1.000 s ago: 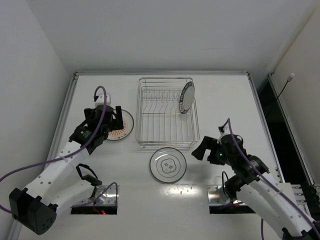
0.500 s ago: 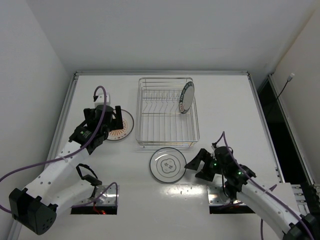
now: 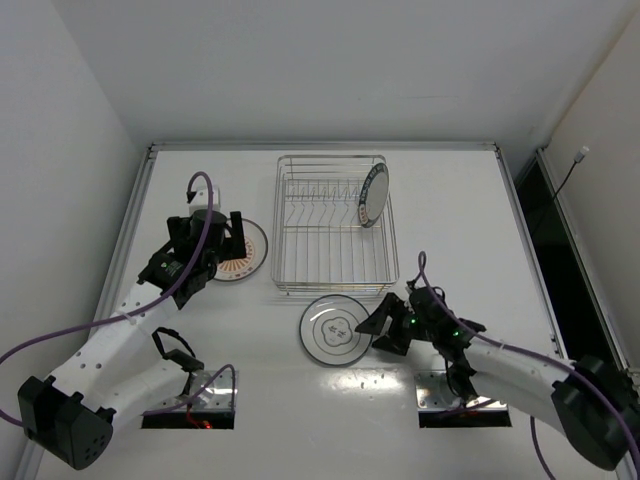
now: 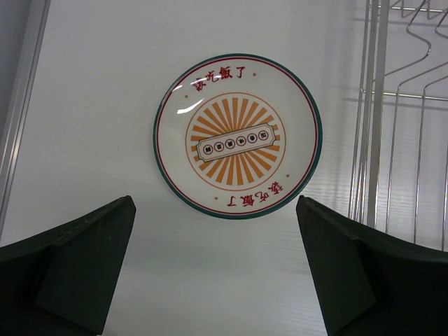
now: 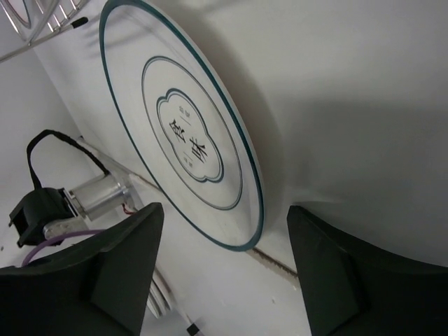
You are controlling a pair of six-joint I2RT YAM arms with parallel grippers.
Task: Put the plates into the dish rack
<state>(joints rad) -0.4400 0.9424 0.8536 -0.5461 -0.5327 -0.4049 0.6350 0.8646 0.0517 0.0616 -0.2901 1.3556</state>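
Observation:
The silver wire dish rack [image 3: 335, 225] stands at the table's middle back. The teal-ringed plate [image 3: 372, 196] stands on edge in its right side. The orange sunburst plate [image 3: 242, 252] lies flat left of the rack; it also shows in the left wrist view [image 4: 238, 136]. My left gripper [image 3: 215, 232] hovers over it, open and empty. The plate with thin dark circles [image 3: 335, 329] lies flat in front of the rack, also in the right wrist view [image 5: 185, 126]. My right gripper [image 3: 383, 325] is low at its right edge, open, fingers [image 5: 112, 269] straddling the rim.
The rack's wires [image 4: 392, 119] run along the right of the left wrist view. Two mounting plates [image 3: 190, 408] sit at the near table edge. A metal rail [image 3: 135, 215] borders the table's left side, with white walls around.
My right arm has swung down and left, bringing its open gripper from right of the rack to the thin-circle plate's right rim. The left arm and all plates have stayed still.

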